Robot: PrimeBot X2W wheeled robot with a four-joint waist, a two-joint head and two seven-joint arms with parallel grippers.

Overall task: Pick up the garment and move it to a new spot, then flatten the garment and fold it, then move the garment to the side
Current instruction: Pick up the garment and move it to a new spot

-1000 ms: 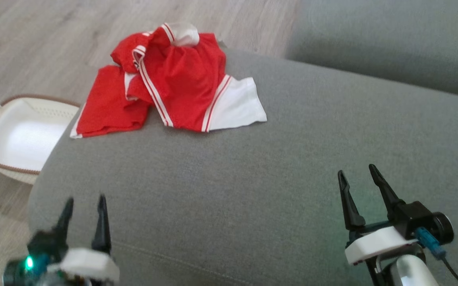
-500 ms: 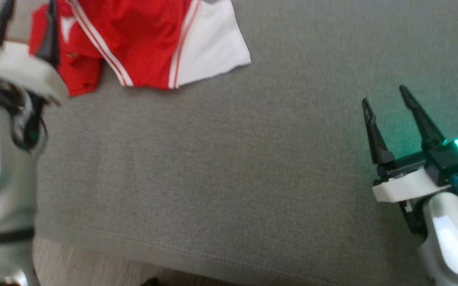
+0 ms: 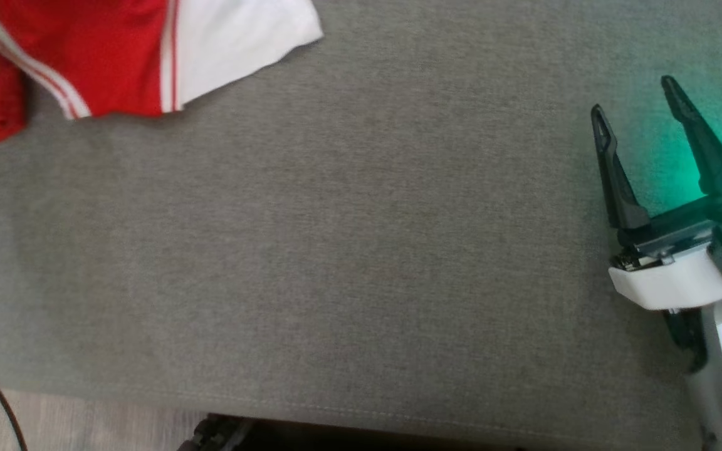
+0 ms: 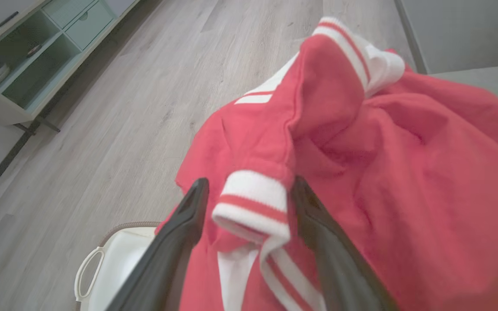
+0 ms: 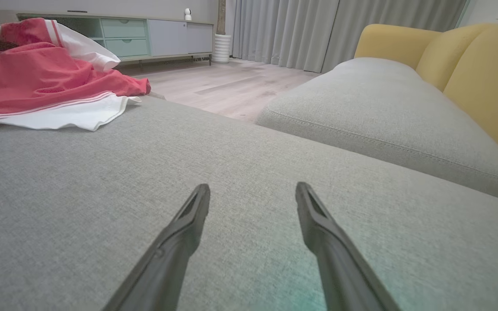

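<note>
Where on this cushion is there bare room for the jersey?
The cushion is bare from the garment across to the right gripper and down to the front seam. Crowded: the far left corner, where the left gripper straddles a striped cuff.

No legible text (any view)

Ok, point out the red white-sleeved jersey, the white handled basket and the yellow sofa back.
red white-sleeved jersey (image 4: pixel 404 172): left wrist view, red body.
white handled basket (image 4: pixel 121 255): left wrist view, bare inside.
yellow sofa back (image 5: pixel 482 77): right wrist view, front face.
</note>
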